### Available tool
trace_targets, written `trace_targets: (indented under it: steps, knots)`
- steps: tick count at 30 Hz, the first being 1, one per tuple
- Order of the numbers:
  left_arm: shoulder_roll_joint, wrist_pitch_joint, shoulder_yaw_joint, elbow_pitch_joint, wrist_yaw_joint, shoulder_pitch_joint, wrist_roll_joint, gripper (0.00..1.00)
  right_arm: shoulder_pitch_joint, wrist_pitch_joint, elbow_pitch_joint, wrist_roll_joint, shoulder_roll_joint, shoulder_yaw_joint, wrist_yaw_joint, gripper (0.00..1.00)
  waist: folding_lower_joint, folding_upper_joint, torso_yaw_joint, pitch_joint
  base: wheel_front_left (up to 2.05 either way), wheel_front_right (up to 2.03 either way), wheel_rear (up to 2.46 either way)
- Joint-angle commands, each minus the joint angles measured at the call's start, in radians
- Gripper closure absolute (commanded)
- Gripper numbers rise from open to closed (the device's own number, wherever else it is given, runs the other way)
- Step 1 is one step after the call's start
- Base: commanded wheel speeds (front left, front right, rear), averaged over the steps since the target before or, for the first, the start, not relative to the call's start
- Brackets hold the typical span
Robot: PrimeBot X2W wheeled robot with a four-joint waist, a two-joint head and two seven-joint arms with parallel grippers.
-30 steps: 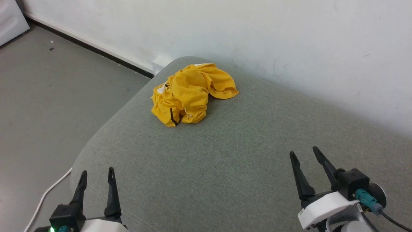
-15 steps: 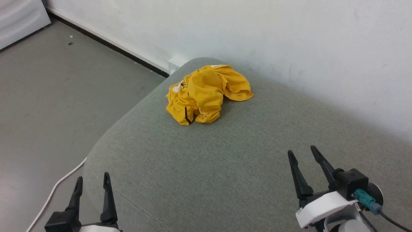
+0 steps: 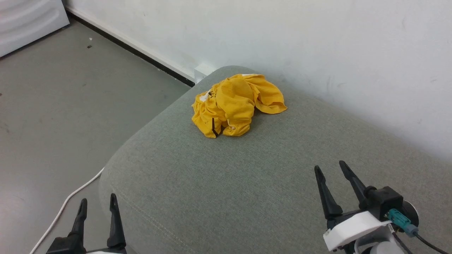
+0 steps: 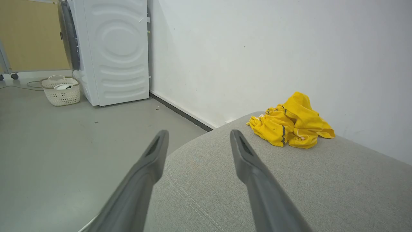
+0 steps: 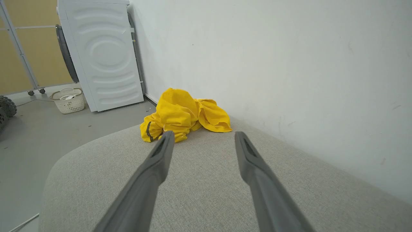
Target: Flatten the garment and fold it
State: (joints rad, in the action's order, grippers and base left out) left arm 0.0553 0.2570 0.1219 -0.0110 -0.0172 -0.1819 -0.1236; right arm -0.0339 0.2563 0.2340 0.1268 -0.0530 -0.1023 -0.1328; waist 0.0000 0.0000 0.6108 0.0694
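Far back on the grey cushion [image 3: 226, 183], a crumpled yellow shirt [image 3: 237, 106].
The shirt lies in a heap near the cushion's rounded far corner, close to the white wall [image 3: 317, 42] (black marks show in its folds). The left gripper [image 3: 98, 198] and the right gripper [image 3: 329, 165] hover at the near side, well apart from it, fingers spread and holding nothing.
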Motion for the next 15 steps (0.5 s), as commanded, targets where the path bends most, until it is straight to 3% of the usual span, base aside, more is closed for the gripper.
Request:
trace_targets:
  steps: [1, 9, 15]
  knots:
    - [-0.004, 0.005, 0.004, -0.002, 0.008, -0.006, -0.003, 0.00, 0.006, 0.006, 0.000, 0.012, 0.003, -0.001, 0.002, 0.00, 0.0000, 0.0000, -0.001, 0.001, 0.00, 0.00, 0.00]
    - [-0.003, 0.005, -0.002, 0.014, 0.037, 0.036, -0.029, 0.00, 0.006, 0.006, 0.000, 0.018, 0.003, 0.007, 0.002, 0.00, 0.0000, 0.0000, 0.003, -0.004, 0.00, 0.00, 0.00]
    - [0.068, -0.079, -0.064, 0.084, 0.102, 0.199, -0.031, 0.00, -0.012, 0.006, -0.009, -0.011, 0.003, 0.029, 0.002, 0.00, 0.0000, 0.0000, 0.009, -0.036, 0.00, 0.00, 0.00]
